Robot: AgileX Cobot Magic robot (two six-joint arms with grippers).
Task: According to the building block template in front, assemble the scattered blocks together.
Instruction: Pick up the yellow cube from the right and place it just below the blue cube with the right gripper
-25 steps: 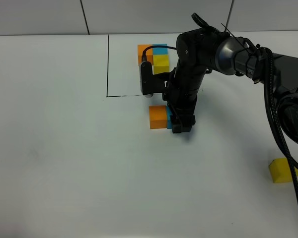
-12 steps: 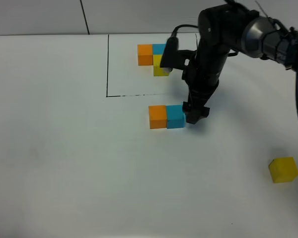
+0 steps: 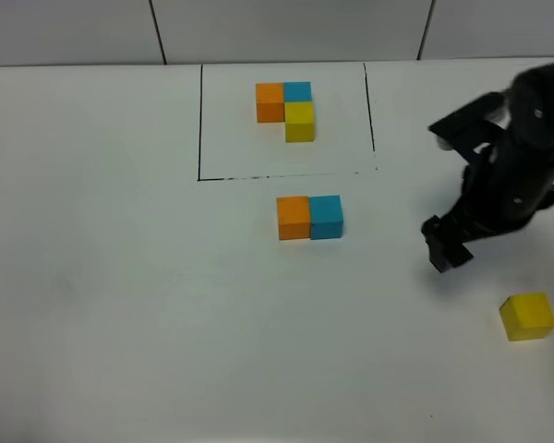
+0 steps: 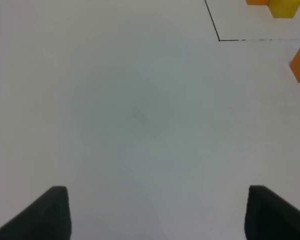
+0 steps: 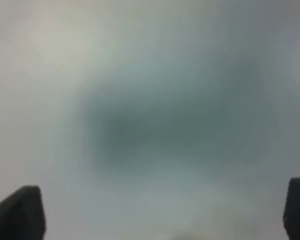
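With the orange cube [image 3: 293, 218] and blue cube [image 3: 326, 217] joined at six o'clock of the building block template [image 3: 201, 120], the right gripper [image 3: 438, 246], jaws spread and empty, likely needs the yellow cube [image 3: 526, 316] at its four o'clock next.

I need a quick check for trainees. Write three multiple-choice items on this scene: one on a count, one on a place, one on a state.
1. How many cubes lie outside the template frame? A. two B. three C. four
2. Where is the loose yellow cube? A. alone, far right of the loose blue cube B. touching it C. inside the frame
3. The right gripper is: A. shut on a cube B. shut, empty C. open, empty
Key: 1 B, an orange cube, the blue one and the yellow one; 2 A, a wide gap separates them; 3 C, its fingers stand apart with nothing between.
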